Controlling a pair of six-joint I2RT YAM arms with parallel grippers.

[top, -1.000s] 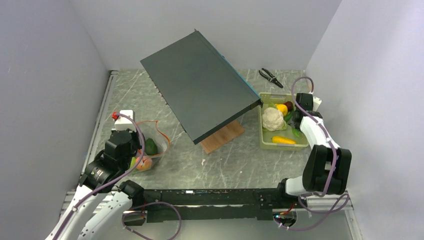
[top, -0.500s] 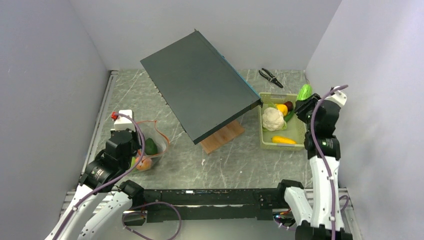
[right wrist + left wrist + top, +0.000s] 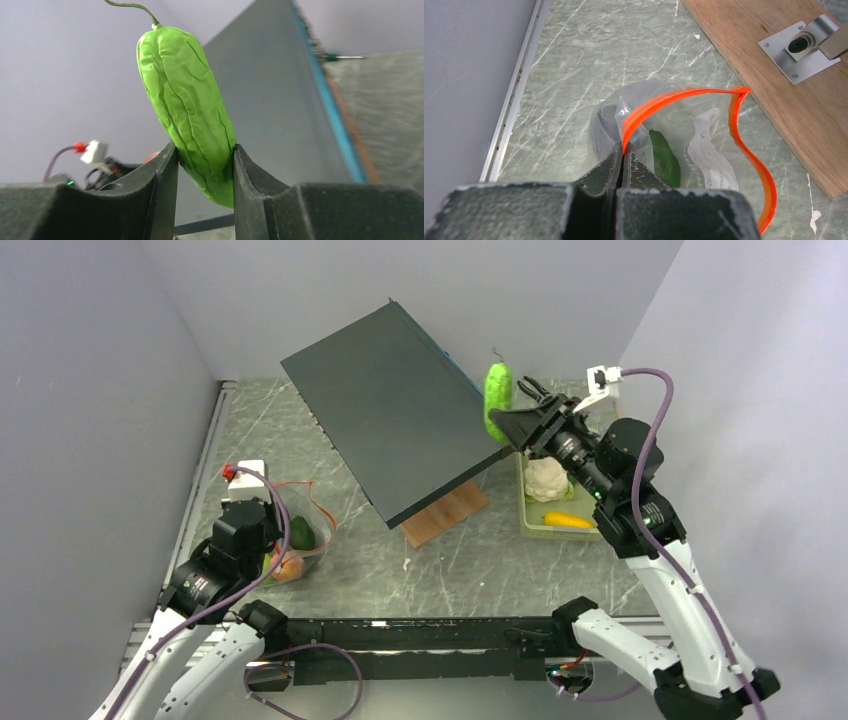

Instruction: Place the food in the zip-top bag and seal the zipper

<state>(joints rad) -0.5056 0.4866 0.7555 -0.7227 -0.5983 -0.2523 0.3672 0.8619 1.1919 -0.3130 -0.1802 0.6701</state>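
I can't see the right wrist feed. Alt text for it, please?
The right tool grips a wrinkled green gourd by its lower end, curly stem at the top. Behind it, a dark slanted panel with a blue edge.

faint print on a white patch of the zip-top bag, too small to read, no other text

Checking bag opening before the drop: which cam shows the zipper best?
Left wrist: the zipper loops open, the left gripper pinching its near edge. Top external shows only a thin orange outline; right wrist shows none of it.
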